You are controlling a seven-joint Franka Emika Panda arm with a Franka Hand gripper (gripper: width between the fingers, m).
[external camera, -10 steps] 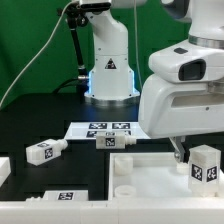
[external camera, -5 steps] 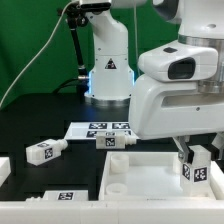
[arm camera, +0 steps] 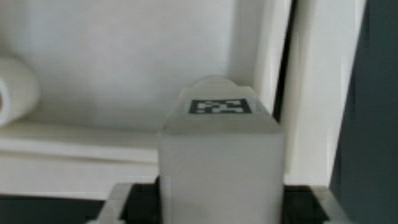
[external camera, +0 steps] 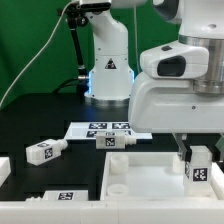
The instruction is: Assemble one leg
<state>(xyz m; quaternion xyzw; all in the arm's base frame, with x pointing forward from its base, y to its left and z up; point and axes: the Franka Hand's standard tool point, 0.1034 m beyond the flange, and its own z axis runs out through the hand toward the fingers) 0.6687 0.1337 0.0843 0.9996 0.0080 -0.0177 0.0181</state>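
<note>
leg [external camera: 201,168]: rigid, light, smooth plastic post, upright at 4 o'clock over the tabletop [external camera: 130,172] | hand [external camera: 196,152] clenched on its upper flanks | you keep hold there, clear of tag

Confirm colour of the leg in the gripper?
White leg, with a black-and-white square tag; clearest in the wrist view.

**Green backdrop, black table**

We see a green curtain [external camera: 35,40] behind a black table [external camera: 40,125]. A thin white cable [external camera: 30,65] hangs slanting across the curtain. Lighting looks even and bright.
</note>
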